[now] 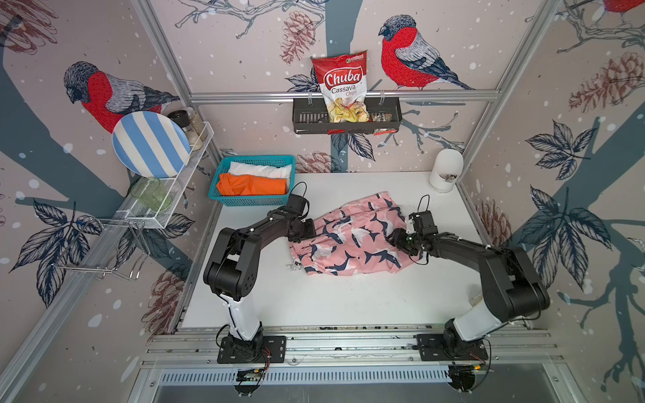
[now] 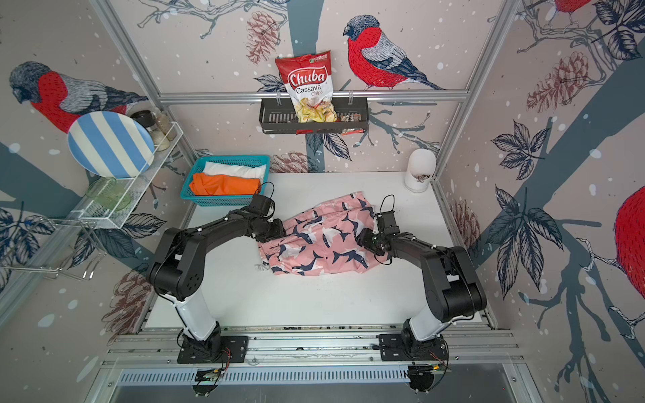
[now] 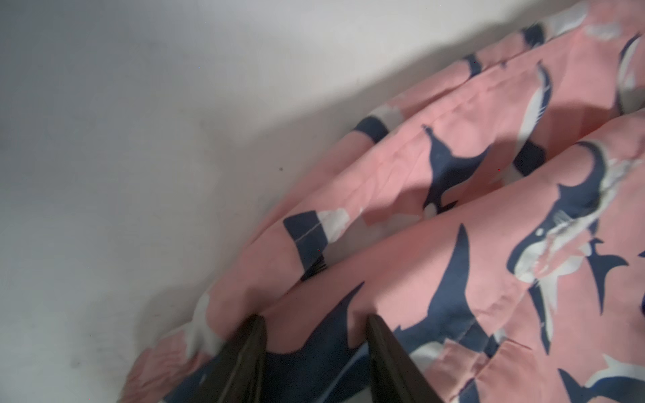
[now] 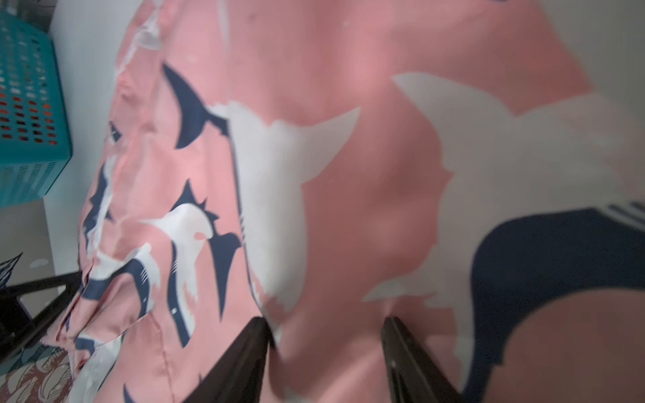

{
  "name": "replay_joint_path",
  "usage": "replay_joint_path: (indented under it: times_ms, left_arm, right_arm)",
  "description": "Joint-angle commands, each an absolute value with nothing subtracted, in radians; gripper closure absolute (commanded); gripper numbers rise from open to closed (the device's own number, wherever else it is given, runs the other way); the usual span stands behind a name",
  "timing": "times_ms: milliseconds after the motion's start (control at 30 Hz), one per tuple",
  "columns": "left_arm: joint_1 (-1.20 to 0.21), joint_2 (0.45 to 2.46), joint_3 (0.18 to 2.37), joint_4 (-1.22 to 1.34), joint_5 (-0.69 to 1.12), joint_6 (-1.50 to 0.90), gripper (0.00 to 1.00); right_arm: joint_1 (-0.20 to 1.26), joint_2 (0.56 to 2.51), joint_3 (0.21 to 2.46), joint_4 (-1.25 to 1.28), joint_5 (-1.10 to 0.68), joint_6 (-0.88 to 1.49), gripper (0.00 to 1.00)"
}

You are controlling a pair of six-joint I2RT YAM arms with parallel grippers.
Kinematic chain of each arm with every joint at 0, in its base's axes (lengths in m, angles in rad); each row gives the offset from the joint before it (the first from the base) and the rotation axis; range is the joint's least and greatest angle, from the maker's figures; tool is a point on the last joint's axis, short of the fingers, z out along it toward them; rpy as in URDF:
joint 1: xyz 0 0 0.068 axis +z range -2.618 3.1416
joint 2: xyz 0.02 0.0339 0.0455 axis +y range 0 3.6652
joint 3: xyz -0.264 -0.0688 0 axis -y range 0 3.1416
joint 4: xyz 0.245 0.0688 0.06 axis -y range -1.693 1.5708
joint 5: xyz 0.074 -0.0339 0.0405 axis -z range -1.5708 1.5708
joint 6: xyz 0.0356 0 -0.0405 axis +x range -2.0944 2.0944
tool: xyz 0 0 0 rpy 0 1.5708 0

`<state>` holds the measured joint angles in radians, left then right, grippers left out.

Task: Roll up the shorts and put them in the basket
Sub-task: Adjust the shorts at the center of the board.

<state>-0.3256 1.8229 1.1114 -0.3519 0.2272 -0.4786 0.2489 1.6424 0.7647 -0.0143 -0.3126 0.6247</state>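
The pink shorts [image 1: 349, 240] with navy-and-white shapes lie crumpled in the middle of the white table [image 1: 331, 300], seen in both top views. My left gripper [image 1: 309, 230] is at their left edge, and in the left wrist view it [image 3: 316, 324] is part open over a bunched fold. My right gripper [image 1: 396, 239] is at the right edge, and the right wrist view shows it [image 4: 324, 326] part open over bulging cloth. The orange shorts [image 1: 251, 185] and white shorts [image 1: 260, 170] lie rolled in the teal basket [image 1: 244, 201].
The teal basket stands at the back left of the table, close behind my left arm. A white canister [image 1: 446, 171] stands in the back right corner. A wire rack [image 1: 174, 195] with a striped plate [image 1: 150, 143] hangs on the left wall. A black shelf [image 1: 307, 118] holds a chips bag [image 1: 343, 87].
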Motion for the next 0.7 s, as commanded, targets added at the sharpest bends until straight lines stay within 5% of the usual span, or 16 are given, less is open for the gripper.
replay_joint_path:
  times_ms: [0, 233, 400, 667]
  left_arm:
    - [-0.338, 1.802, 1.016, -0.342, 0.293, -0.481, 0.52]
    - [-0.449, 1.568, 0.696, -0.222, 0.329, -0.632, 0.51]
    - [-0.681, 1.427, 0.562, -0.119, 0.29, -0.847, 0.49]
    - [-0.964, 1.422, 0.666, -0.002, 0.229, -1.031, 0.48]
  right_arm:
    - [0.216, 1.735, 0.817, 0.081, -0.323, 0.603, 0.49]
    - [0.215, 1.973, 1.075, 0.099, -0.383, 0.52, 0.57]
    - [0.285, 2.131, 1.294, 0.084, -0.479, 0.471, 0.6]
    - [0.381, 2.102, 1.467, -0.135, -0.511, 0.358, 0.6]
